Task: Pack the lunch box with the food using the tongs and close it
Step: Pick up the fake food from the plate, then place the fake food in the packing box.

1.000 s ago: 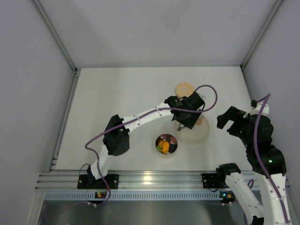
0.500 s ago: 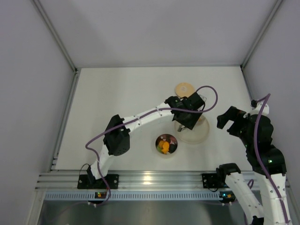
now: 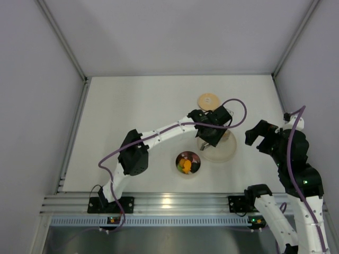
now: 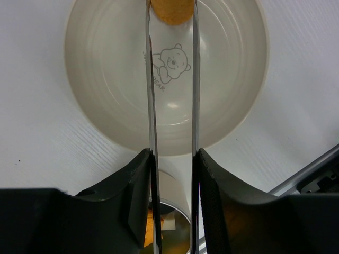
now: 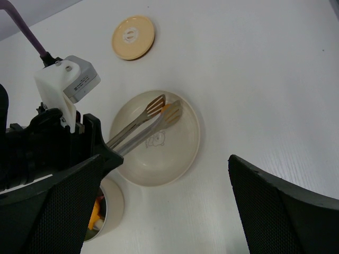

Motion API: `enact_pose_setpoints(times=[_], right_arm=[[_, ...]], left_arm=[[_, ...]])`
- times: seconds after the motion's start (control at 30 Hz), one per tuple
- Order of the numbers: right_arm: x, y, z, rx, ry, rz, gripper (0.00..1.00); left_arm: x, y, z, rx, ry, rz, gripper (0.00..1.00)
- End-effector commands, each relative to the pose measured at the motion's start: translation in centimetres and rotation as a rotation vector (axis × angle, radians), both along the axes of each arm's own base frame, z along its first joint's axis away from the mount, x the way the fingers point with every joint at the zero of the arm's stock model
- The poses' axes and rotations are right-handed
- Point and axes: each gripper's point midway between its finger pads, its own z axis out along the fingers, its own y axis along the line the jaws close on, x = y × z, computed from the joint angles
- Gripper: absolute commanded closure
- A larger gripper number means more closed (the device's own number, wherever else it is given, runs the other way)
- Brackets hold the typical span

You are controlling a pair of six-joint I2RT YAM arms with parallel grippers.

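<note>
The tongs (image 4: 151, 106) are being squeezed between the fingers of the left gripper (image 4: 172, 159). Their two thin arms are being pressed in close and run side by side out over the pale plate (image 4: 106, 79). At the tips, an orange piece of food (image 4: 170, 11) is being pinched between the two ends, low over the plate's far rim as seen from the left wrist. A small bear print is being shown on the plate's floor, right between the tong arms.

The lunch box (image 5: 114, 201) is being left open on the table (image 3: 132, 106), just beside the plate on its near left. Orange and green pieces (image 3: 185, 164) are being shown inside it. Its tan lid (image 3: 208, 100) is being left flat on the table farther back, apart from both plate and box.

The right gripper (image 3: 258, 136) is being held off to the right, well apart from the plate. Its fingers are spread wide and nothing is being gripped.
</note>
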Motion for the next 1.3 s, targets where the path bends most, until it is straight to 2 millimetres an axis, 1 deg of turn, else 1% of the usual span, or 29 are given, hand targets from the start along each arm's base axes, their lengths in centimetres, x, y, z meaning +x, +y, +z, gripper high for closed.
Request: enact_pose_setpoints(times=[0.0,0.03,0.07,0.13,0.17,0.23,0.33,0.53,0.57,0.63,0.67,0.7,0.73,0.77,0.83,0.87,0.93,0.97,1.0,1.03,1.07,1.1,1.13,1.17,1.2,1.27], right_arm=[[-0.3,-0.4,0.8,0.003,-0.013,-0.024,0.00],[-0.3,-0.4,0.8,0.004,-0.013,-0.021,0.00],[-0.3,-0.4,0.8,0.004,-0.013,-0.023,0.00],[-0.2,-0.4,0.8,0.005,-0.011,-0.023,0.00],[-0.2,-0.4,0.8,0.006,-0.013,-0.024,0.00],[-0.1,-0.3,0.7,0.007,-0.011,-0.022,0.00],[0.0,-0.3,0.6,0.009,-0.010,-0.020,0.00],[0.4,-0.2,0.2,0.011,-0.002,-0.018,0.01],[0.4,-0.1,0.1,0.011,0.000,-0.015,0.01],[0.6,-0.1,0.0,0.014,0.000,-0.015,0.01],[0.6,0.0,0.0,0.016,0.000,-0.012,0.01],[0.6,0.0,-0.1,0.016,0.001,-0.012,0.00],[0.7,0.1,-0.1,0.017,0.001,-0.011,0.00],[0.8,0.0,-0.2,0.017,0.000,-0.012,0.01],[0.9,0.1,-0.5,0.020,0.008,-0.010,0.01],[1.0,0.2,-0.5,0.024,0.003,-0.006,0.01],[1.1,0.3,-0.8,0.027,0.010,-0.008,0.01],[1.2,0.4,-0.9,0.028,0.013,-0.003,0.01],[1.3,0.4,-1.0,0.028,0.013,-0.003,0.01],[1.3,0.4,-1.0,0.030,0.011,-0.004,0.01],[1.4,0.4,-1.0,0.030,0.010,-0.004,0.01],[1.5,0.4,-1.1,0.028,0.013,-0.002,0.00],[1.5,0.4,-1.1,0.029,0.013,-0.005,0.01],[1.6,0.4,-1.2,0.027,0.014,-0.003,0.00],[1.6,0.4,-1.3,0.027,0.017,-0.005,0.01],[1.7,0.4,-1.4,0.027,0.019,-0.003,0.01]], left_arm=[[-0.4,-0.2,1.4,-0.018,-0.026,-0.027,0.57],[-0.3,-0.2,1.7,-0.021,-0.034,-0.026,0.58],[-0.4,-0.2,2.5,-0.033,-0.046,-0.025,0.58],[-0.4,-0.1,3.4,-0.046,-0.057,-0.026,0.58],[-0.4,0.0,4.3,-0.061,-0.070,-0.027,0.58],[-0.4,0.2,5.3,-0.075,-0.083,-0.023,0.58],[-0.4,0.7,6.8,-0.089,-0.105,-0.017,0.57],[-0.7,1.8,8.1,-0.086,-0.120,-0.007,0.57],[-0.9,2.1,8.6,-0.090,-0.125,-0.009,0.57],[-1.2,2.5,8.7,-0.087,-0.121,-0.002,0.57],[-1.3,2.9,9.3,-0.093,-0.124,0.000,0.57],[-1.5,3.2,9.5,-0.094,-0.125,0.003,0.57],[-1.7,3.6,9.2,-0.083,-0.124,0.009,0.57],[-2.0,4.1,10.0,-0.096,-0.130,0.011,0.58],[-2.5,4.7,10.5,-0.102,-0.131,0.017,0.57],[-3.0,5.4,10.9,-0.108,-0.129,0.018,0.57],[-3.7,6.1,11.1,-0.111,-0.121,0.021,0.57],[-4.3,7.0,11.3,-0.108,-0.119,0.022,0.57],[-5.0,7.4,11.3,-0.102,-0.114,0.021,0.57],[-5.4,8.2,12.2,-0.120,-0.124,0.023,0.57],[-5.8,8.9,11.7,-0.104,-0.116,0.025,0.57],[-6.4,9.7,12.5,-0.124,-0.117,0.030,0.57],[-6.8,10.2,12.6,-0.127,-0.110,0.029,0.57],[-7.3,11.0,12.2,-0.113,-0.096,0.036,0.57],[-7.9,11.8,13.0,-0.133,-0.097,0.035,0.57],[-8.7,12.9,13.1,-0.135,-0.090,0.040,0.57]])
